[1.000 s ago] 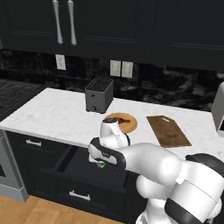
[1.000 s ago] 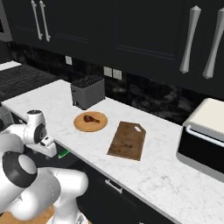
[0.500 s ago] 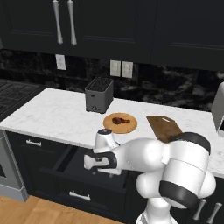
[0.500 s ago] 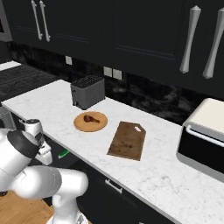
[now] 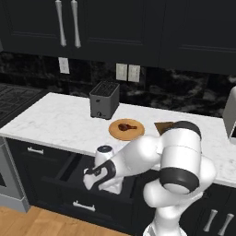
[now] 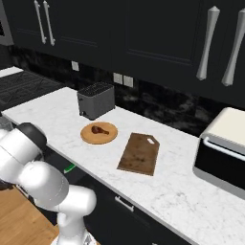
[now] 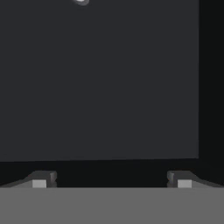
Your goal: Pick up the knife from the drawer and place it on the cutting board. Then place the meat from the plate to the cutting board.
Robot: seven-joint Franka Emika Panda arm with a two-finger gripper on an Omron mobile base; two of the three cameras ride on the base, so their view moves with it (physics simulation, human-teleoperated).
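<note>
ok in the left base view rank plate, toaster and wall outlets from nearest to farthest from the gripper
The gripper is open, low at the open drawer.
1. plate, on the counter above and right of it
2. toaster, farther back on the counter
3. wall outlets, on the backsplash behind the toaster

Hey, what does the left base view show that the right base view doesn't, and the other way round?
Left base view: the open drawer, with the end effector lowered at it.
Right base view: the knife as a green sliver below the counter edge, the cutting board in full and bare, and a countertop oven.
Shared: the toaster, the plate with the meat on it, and the wall outlets.
</note>
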